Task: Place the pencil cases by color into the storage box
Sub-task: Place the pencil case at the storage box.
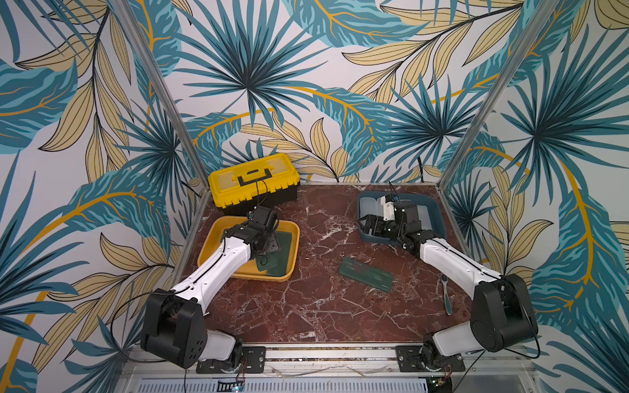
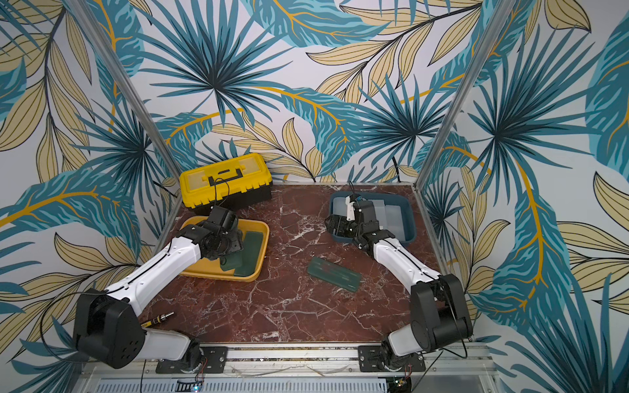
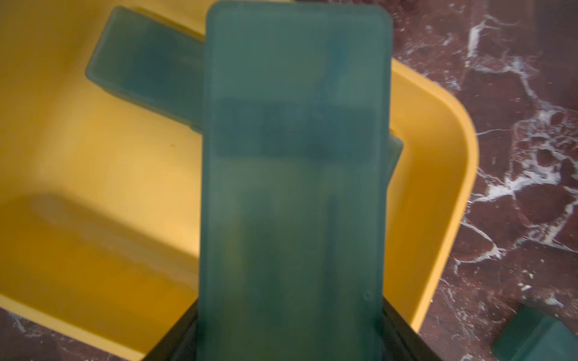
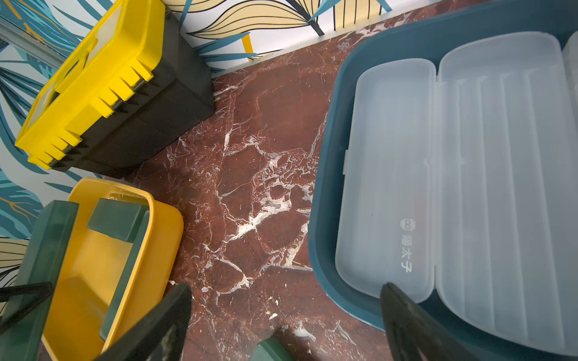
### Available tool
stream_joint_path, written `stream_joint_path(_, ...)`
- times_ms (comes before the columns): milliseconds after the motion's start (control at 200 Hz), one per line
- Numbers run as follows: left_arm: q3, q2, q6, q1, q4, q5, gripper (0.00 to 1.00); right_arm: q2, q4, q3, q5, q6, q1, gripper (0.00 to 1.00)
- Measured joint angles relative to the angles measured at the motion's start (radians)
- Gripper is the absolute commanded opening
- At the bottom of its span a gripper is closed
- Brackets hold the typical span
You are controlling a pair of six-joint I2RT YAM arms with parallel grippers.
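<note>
Stock as I read it from the remote station. Item one: left end effector (image 3: 291,339), closed tight on one end of a dark green pencil case (image 3: 294,156), which it holds out over the yellow storage box (image 3: 444,175); the wrist view is soft, so I cannot say whether the held case touches anything below it. Item two: a second and a third green case (image 3: 144,68), lying inside that yellow box, one crosswise beneath the held one. Item three: a fourth green case (image 1: 367,274), loose on the bench (image 1: 306,306), roughly between the two boxes and nearer the front edge, apart from both. Item four: blue storage box (image 4: 325,200) on the right side towards the back, containing frosted white cases (image 4: 387,175) laid flat side by side, at least two in view. Item five: right end effector (image 4: 285,297), jaws spread wide and holding nothing, poised over the near rim of the blue box, one fingertip above a white case's corner. Not part of the sort: yellow-and-black toolbox (image 1: 253,180) at the back, lid down, and a ratchet handle (image 1: 447,294) lying by the right arm. My tally: no white case shows out on the bench, so that colour looks finished; green stands at two in, one about to be set down, one left to fetch. I judge the job well past halfway.
</note>
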Motion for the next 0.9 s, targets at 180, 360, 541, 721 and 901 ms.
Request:
stream_joint_path(180, -0.011, 0.043, -0.062, 0.062, 0.003, 0.037, 0.66, 0.0, 0.038, -0.019, -0.026, 0.003, 0.005, 0.94)
stream_joint_path(360, -0.04, 0.056, -0.127, 0.094, 0.013, 0.061, 0.67, -0.003, 0.099, -0.035, -0.053, -0.027, 0.099, 0.94)
stream_joint_path(541, -0.078, 0.056, -0.19, 0.145, 0.027, 0.097, 0.66, 0.001, 0.207, -0.037, -0.065, -0.095, 0.253, 0.95)
stream_joint_path(721, -0.077, 0.069, -0.253, 0.168, 0.043, 0.111, 0.66, 0.045, 0.364, -0.064, -0.086, -0.144, 0.311, 0.94)
stream_joint_path(901, -0.069, 0.101, -0.322, 0.171, 0.066, 0.111, 0.66, 0.092, 0.445, -0.067, -0.096, -0.155, 0.326, 0.94)
